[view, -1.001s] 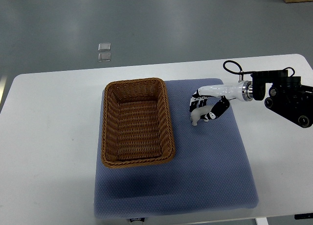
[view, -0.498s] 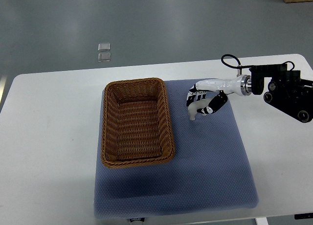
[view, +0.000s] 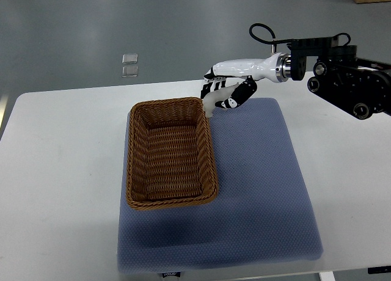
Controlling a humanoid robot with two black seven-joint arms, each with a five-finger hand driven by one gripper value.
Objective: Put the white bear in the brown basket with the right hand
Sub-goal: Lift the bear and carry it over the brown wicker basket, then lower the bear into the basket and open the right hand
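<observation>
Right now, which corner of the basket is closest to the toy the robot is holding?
The brown basket's far right corner, the one beside the white bear gripped in the right hand; the other three corners lie farther off.

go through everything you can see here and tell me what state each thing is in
Right hand: fingers curled around the bear, raised beside the basket's far right corner.
Bear: held in the right hand, off the mat, not yet in the basket.
Basket: upright on the mat, nothing inside.
Mat: lying flat on the table.
Table: carrying the mat and basket.
Left hand: not in view.
</observation>
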